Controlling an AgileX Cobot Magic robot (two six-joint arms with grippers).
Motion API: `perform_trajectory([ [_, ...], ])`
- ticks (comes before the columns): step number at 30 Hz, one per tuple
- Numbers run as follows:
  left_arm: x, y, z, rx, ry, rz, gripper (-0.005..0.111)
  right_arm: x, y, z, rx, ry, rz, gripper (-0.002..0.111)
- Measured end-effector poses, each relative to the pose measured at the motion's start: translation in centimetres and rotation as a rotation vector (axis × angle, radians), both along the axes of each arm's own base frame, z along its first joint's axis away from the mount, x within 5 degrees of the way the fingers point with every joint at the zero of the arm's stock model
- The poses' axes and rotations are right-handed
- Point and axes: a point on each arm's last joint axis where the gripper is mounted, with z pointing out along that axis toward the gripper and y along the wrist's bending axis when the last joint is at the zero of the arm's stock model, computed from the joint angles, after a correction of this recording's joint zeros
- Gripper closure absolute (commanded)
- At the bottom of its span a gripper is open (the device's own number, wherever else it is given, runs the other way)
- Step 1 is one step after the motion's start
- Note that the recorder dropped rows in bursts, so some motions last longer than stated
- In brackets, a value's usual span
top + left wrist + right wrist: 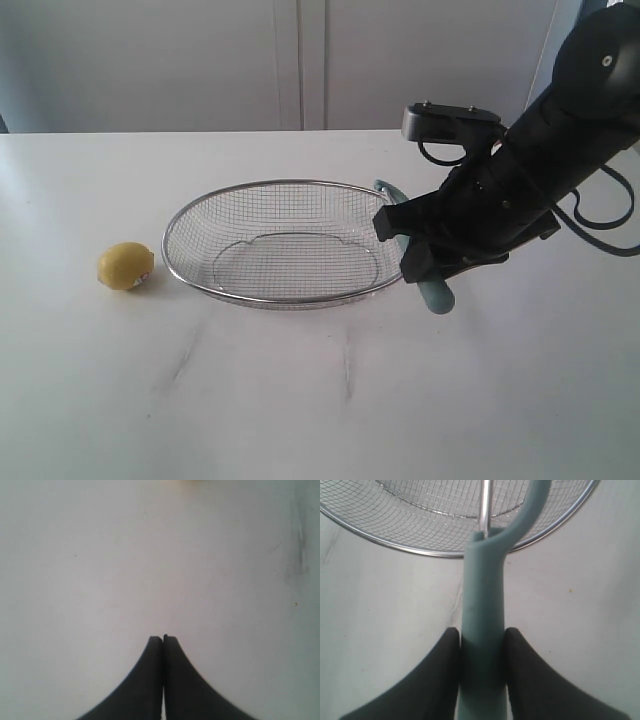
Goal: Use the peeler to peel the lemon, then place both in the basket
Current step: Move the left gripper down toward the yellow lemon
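Observation:
The yellow lemon [126, 266] lies on the white table, left of the wire-mesh basket [200, 288] and apart from it. My right gripper [402, 246] is at the basket's right end, shut on the teal handle of the peeler [437, 296]. In the right wrist view both fingers press the sides of the peeler [482, 590] at the gripper [481, 632], and its curved head reaches over the rim of the basket [395, 545]. My left gripper [163, 638] is shut on nothing above bare table. It does not show in the exterior view.
A white table [320, 400] carries everything, with a pale wall behind it. The right arm's black body and cables [590, 215] hang over the table's right side. Faint dark scuffs [299, 555] mark the surface.

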Motion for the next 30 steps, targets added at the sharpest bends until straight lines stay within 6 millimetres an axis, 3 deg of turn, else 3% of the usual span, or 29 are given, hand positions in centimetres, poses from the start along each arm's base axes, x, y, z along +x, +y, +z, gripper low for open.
perform_trajectory([
  [6,1.7,-0.1,-1.0,0.009,0.076,-0.015,0.107,0.0,0.0,0.0,0.000,0.000,0.000,0.108],
  [18,5.0,-1.2,-0.9,-0.051,0.121,-0.103,0.107,0.0,0.0,0.0,0.000,0.000,0.000,0.108],
  [30,7.2,-1.4,-2.3,-0.034,0.195,-0.169,0.107,0.0,0.0,0.0,0.002,0.001,-0.001,0.108],
])
